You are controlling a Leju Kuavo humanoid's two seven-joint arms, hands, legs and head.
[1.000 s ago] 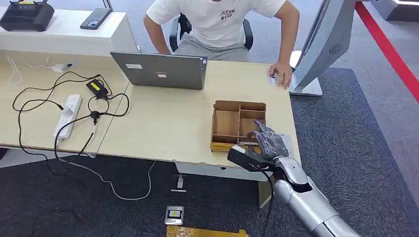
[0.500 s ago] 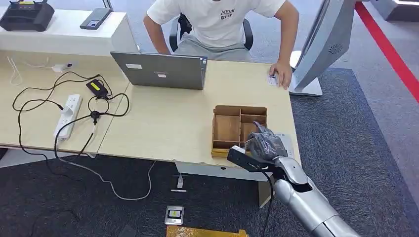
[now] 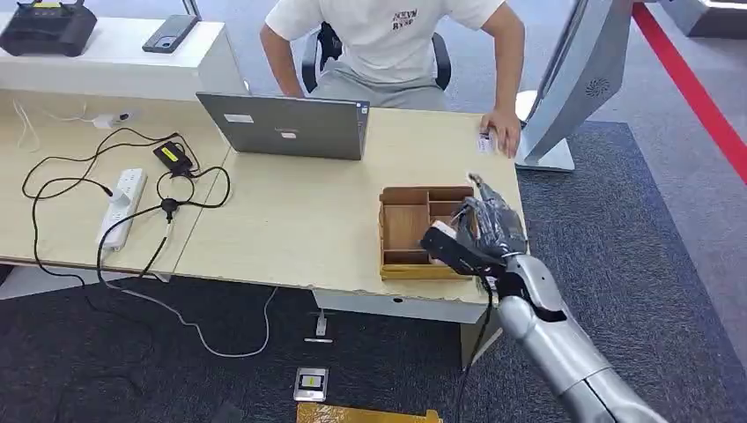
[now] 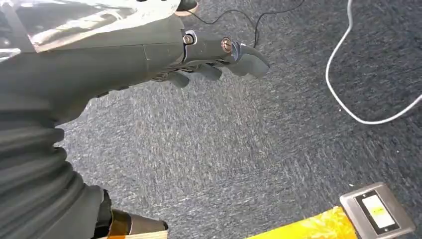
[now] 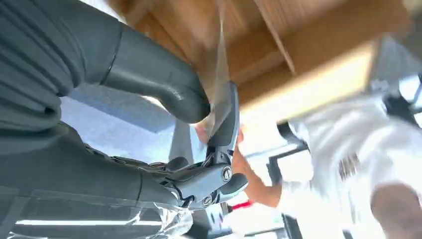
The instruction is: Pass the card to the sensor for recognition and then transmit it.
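- the right hand hangs over the wooden compartment box at the near right part of the tabletop, with the silver arm reaching up from the lower right.
- in the right wrist view the thick thumb and a dark finger press together on a thin pale edge that looks like the card; i judge it pinched there, just above the box's dividers, though blur keeps me from being sure.
- the other fingers look loosely curled beside the pinch.
- step in hand, as i read it: lift the card clear of the box before carrying it to the sensor.
- to do it well, keep the pinch firm and lift straight up so the card's edge does not catch a divider wall.
- keep the card flat to the thumb pad; a thin card can swivel or slip if the wrist turns fast.
- i cannot tell which item is the sensor; the tall grey stand at the far right edge, where a person's hand rests on the tabletop, is a likely candidate.
- the left hand hangs low over the grey carpet, fingers apart and holding nothing.
- a laptop sits well apart from the box, so the way rightward looks open.
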